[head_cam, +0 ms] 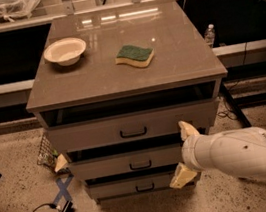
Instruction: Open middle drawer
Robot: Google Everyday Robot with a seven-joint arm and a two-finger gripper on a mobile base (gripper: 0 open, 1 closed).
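Here the tool (185, 153), fingers (187, 129) spread, sits beside the middle drawer (132, 163), one of three.

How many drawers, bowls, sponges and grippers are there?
Drawers: 3 (top drawer, middle drawer, bottom drawer)
Bowls: 1 (bowl)
Sponges: 1 (sponge)
Grippers: 1 (gripper, open, at the middle drawer's right end)
Total: 6

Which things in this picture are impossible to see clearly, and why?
- Right end of middle drawer: camera view, covered by the open gripper in front.
- Inside of middle drawer: camera view, only a dark gap.
- Robot arm: camera view, cut by right edge.
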